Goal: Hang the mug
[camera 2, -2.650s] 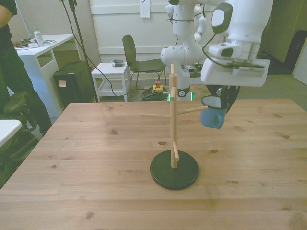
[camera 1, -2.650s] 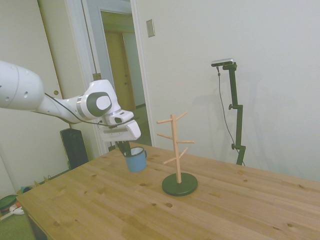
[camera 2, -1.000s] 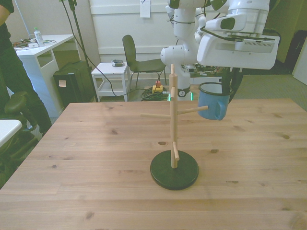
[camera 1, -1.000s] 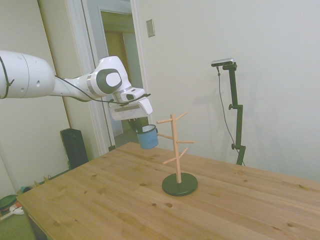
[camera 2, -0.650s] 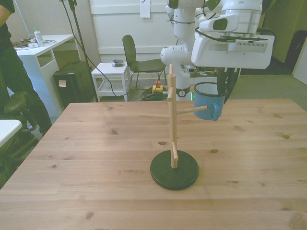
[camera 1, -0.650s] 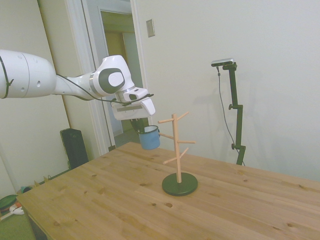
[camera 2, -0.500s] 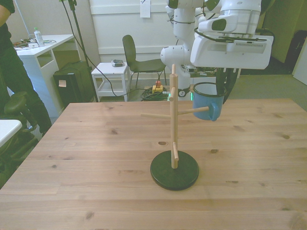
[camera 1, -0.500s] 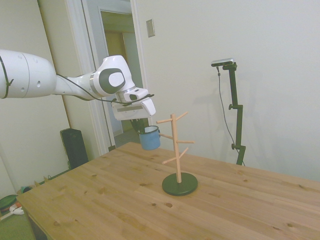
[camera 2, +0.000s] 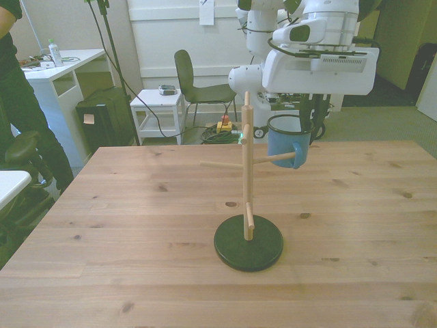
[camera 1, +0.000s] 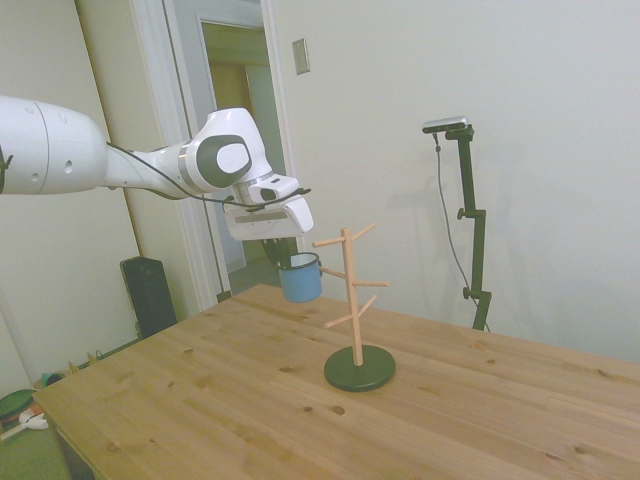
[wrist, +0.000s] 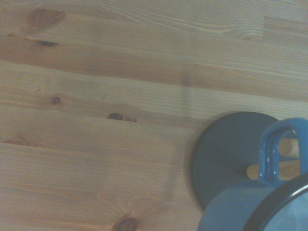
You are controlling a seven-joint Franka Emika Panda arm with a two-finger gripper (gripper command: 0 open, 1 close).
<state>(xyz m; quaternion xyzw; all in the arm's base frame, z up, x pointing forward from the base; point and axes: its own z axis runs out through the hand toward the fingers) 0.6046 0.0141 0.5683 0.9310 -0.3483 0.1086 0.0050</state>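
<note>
The mug [camera 2: 286, 145], light blue with a white inside and a dark rim, hangs in the air well above the bench [camera 2: 136, 225], upright with its mouth up, directly under the tool [camera 2: 305, 124]. The tool reaches down from the white wrist block, and its dark fingers [camera 1: 277, 252] meet the mug at the rim, on the side away from the peg tree [camera 2: 246, 178]; the mug has nothing else under it, so the tool is clenched on it, though the exact finger contact is partly hidden behind the rim in both wide views. In the front view the mug sits just to the right of the tree's post, at the tip of the long peg that points to the front view's right, and that peg's end overlaps the mug's lower wall. In the side view the mug [camera 1: 299, 279] is just beside the tree [camera 1: 351, 300], level with its upper pegs. The wrist view shows the mug's loop handle [wrist: 276, 149] turned toward the tree, with the dark round base [wrist: 231, 149] below it and a peg seemingly showing through the loop. A person [camera 2: 17, 102] stands at the front view's left edge.
</note>
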